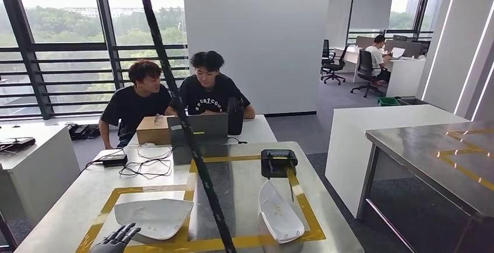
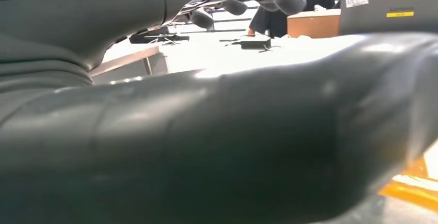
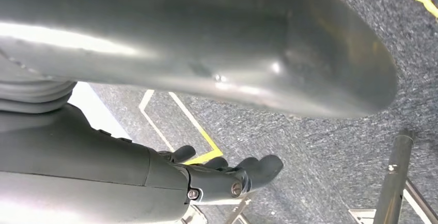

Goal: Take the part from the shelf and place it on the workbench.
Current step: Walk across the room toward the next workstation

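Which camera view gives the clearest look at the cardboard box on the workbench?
The head view: the cardboard box sits whole beside the laptop. The left wrist view catches it distant, behind the left hand. The right wrist view faces the floor.

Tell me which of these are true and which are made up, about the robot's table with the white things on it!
1. Two white parts lie on the workbench, one on the left and one on the right. True.
2. The robot's left hand is lifting the left white part high in the air. False: the part lies flat on the workbench, and the hand is at its near edge with fingers spread.
3. Yellow tape marks a box on the workbench. True.
4. A black device sits behind the right white part. True.
5. The two people are standing on the workbench. False: they sit behind it, by a laptop.
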Controlling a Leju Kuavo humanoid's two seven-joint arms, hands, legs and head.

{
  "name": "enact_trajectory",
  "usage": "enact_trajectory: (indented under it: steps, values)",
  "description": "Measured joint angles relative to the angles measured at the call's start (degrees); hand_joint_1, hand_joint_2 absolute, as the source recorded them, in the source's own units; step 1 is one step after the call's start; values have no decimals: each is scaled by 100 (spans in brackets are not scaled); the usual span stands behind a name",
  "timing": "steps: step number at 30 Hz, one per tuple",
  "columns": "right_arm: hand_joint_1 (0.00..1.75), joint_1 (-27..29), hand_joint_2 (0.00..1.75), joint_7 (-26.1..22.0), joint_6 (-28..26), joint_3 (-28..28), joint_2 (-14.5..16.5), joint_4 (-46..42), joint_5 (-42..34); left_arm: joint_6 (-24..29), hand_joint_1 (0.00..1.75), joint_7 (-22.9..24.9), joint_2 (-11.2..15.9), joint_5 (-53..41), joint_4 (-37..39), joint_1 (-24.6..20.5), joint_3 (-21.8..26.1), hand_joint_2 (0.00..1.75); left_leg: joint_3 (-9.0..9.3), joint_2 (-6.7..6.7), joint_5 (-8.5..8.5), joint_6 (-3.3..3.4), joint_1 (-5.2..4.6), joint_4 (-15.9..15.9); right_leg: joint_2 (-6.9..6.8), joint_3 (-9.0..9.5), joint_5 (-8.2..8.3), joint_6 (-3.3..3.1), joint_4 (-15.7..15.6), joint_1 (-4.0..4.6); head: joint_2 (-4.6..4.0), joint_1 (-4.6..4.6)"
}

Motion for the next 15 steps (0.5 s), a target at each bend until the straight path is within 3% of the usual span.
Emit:
enact_trajectory:
  steps: [1, 2, 5, 6, 7, 8, 9, 11, 12, 13, 15]
  values:
    - [0, 6, 0, 3, 1, -1, -3, 1, -10, -5, 0, 3, -25, -7, 1, -6, -1, 0, -36, 8, 61, 60, 2, -6, 2, -30, -65, 26, 30, -8, -1, 8]
    - [0, 12, 0, 6, 1, -1, -7, 1, -23, -11, 0, 2, -54, -15, 2, -12, -3, 0, -90, 18, 131, 118, 9, -19, 1, -93, -249, 41, 165, -7, -2, 13]
    - [0, 24, 0, 10, -21, -2, -19, 1, -78, -44, 0, -4, -136, -54, 8, -11, -9, 0, -333, 30, 353, 211, -10, -23, -2, -392, -1107, 39, 1219, 39, -3, 39]
    - [0, 30, 0, 10, -32, -4, -25, 1, -97, -58, 0, -3, -161, -66, 16, -4, -11, 0, -421, 32, 420, 221, -28, -20, -2, -439, -1234, 30, 1553, 63, -3, 43]
    - [0, 40, 0, 10, -41, -7, -32, 1, -115, -70, 0, -2, -186, -72, 23, 3, -14, 0, -506, 32, 485, 228, -49, -16, -2, -404, -1228, 9, 1728, 89, -3, 48]
    - [0, 49, 0, 9, -50, -15, -39, 1, -129, -78, 0, 0, -211, -75, 29, 8, -15, 0, -586, 33, 547, 231, -69, -13, -1, -262, -1124, -27, 1688, 116, -3, 51]
    - [0, 56, 0, 6, -56, -24, -44, 1, -140, -83, 0, 2, -232, -77, 32, 8, -16, 0, -657, 33, 607, 229, -87, -10, -1, -8, -1000, -77, 1437, 146, -3, 54]
    - [0, 54, 0, -3, -67, -43, -56, 0, -150, -86, 0, 5, -267, -77, 26, -2, -17, 0, -759, 38, 714, 204, -116, -4, -7, 612, -972, -193, 632, 214, -3, 57]
    - [0, 55, 0, -7, -71, -49, -60, -1, -151, -86, 0, 6, -279, -77, 24, -8, -18, 0, -778, 42, 758, 181, -124, -7, -7, 819, -1012, -235, 325, 242, -3, 54]
    - [0, 55, 0, -9, -74, -53, -64, -1, -152, -87, 0, 7, -294, -77, 21, -15, -20, 0, -784, 48, 800, 152, -126, -14, -6, 921, -1063, -268, 149, 262, -3, 50]
    - [0, 64, 0, -7, -80, -69, -66, 0, -157, -102, 0, 7, -313, -77, 25, -23, -26, 0, -782, 52, 879, 85, -123, -49, -2, 912, -989, -315, 77, 263, -3, 45]
